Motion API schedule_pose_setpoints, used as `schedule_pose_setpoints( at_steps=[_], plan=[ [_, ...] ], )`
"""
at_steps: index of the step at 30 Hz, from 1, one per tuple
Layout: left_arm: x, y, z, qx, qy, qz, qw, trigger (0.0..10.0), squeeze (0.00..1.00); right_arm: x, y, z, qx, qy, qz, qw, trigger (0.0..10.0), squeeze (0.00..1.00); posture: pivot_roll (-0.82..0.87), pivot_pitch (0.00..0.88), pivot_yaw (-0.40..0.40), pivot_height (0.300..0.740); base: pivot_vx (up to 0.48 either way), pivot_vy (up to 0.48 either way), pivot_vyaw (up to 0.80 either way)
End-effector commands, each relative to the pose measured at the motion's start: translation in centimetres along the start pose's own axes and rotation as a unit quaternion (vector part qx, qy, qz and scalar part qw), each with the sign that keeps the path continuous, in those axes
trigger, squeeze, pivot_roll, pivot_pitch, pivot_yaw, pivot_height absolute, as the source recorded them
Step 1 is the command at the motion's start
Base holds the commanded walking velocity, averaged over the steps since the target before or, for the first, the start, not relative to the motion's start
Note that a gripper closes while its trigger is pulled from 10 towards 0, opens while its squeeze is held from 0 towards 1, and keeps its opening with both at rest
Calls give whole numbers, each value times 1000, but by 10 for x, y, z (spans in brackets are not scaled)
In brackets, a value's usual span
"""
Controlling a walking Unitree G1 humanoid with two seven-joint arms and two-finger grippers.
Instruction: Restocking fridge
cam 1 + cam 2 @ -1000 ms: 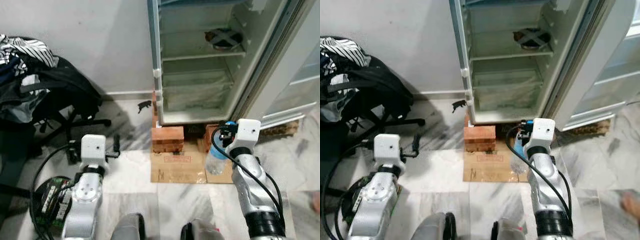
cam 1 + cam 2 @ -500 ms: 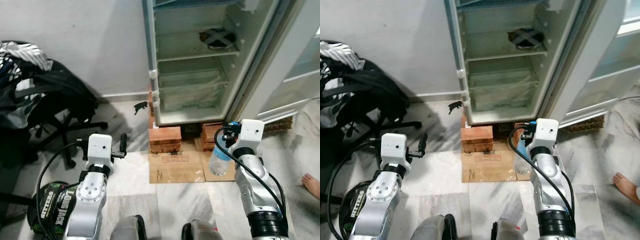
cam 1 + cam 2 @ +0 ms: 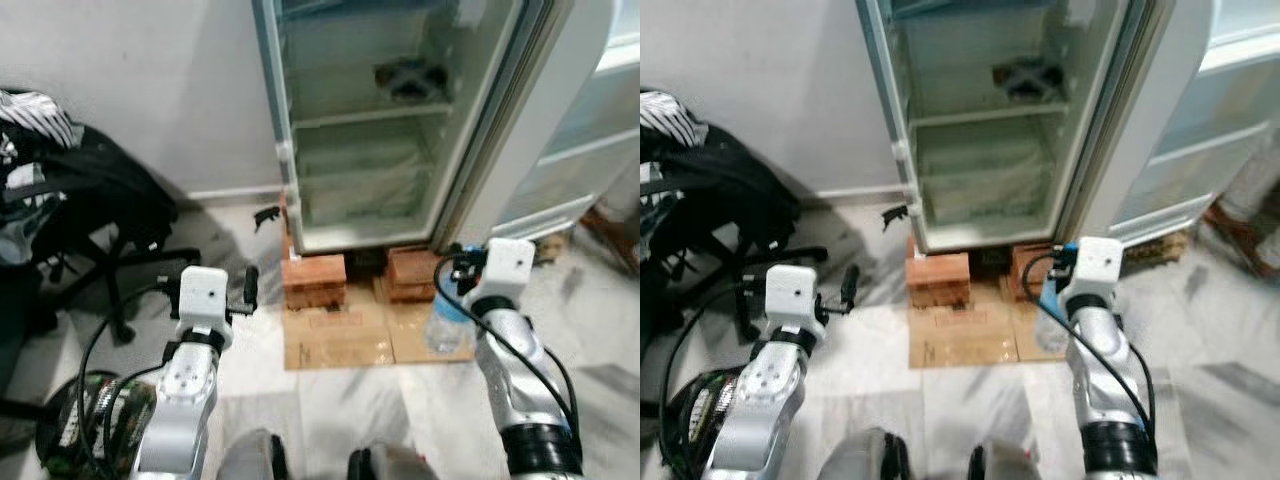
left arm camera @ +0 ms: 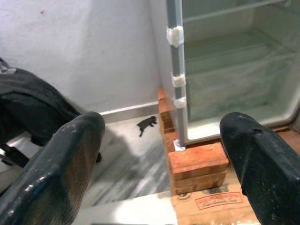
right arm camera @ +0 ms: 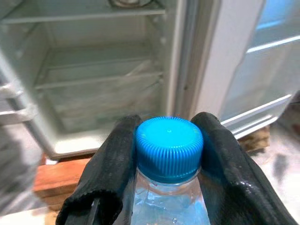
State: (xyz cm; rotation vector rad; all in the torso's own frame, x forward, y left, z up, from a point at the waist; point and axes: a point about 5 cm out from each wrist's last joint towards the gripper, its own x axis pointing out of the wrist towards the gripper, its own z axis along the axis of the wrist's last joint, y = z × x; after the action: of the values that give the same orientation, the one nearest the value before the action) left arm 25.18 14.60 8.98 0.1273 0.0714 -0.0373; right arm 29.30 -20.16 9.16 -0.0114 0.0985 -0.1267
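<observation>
The fridge [image 3: 375,120] stands open ahead with a dark round item on a shelf, its base resting on red bricks [image 3: 313,279]. My right gripper [image 5: 168,178] is shut on a clear water bottle [image 3: 447,320] just below its blue cap [image 5: 169,146], held low to the right, in front of the fridge's foot. The fingers [image 5: 117,164] press the neck from both sides. My left gripper [image 4: 159,154] is open and holds nothing. It hangs low on the left, pointing toward the fridge's left edge and the bricks [image 4: 197,161].
The fridge door [image 3: 590,110] swings open to the right. Flat cardboard [image 3: 375,335] lies on the marble floor before the bricks. An office chair with black bags [image 3: 70,200] stands at the left. A dark green bag [image 3: 85,415] lies under my left arm.
The whole view has shifted and blurred as I moved, and the fridge now sits further left in the picture. The bottle stays in my right gripper. A bare foot at the right edge has left the view.
</observation>
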Motion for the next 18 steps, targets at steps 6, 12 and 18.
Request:
schedule_pose_setpoints(
  at_steps=[6, 12, 18],
  plan=[
    [-1, 6, -5, 1, 11, 6, 1000, 10000, 0, 1, 6, 6, 5, -13, 9, 1000, 10000, 0, 2, 145, 33, 740, 0, -423, 0],
    [-1, 5, -5, 0, 11, 6, 1000, 10000, 0, 1, 5, 6, 3, -14, 9, 1000, 10000, 0, 3, 144, 33, 740, 0, -449, 0],
    [-1, 6, -6, -1, 12, 7, 1000, 10000, 0, 1, 5, 7, 0, -15, 11, 1000, 10000, 0, 1, 147, 31, 740, 0, -411, 0]
  ],
)
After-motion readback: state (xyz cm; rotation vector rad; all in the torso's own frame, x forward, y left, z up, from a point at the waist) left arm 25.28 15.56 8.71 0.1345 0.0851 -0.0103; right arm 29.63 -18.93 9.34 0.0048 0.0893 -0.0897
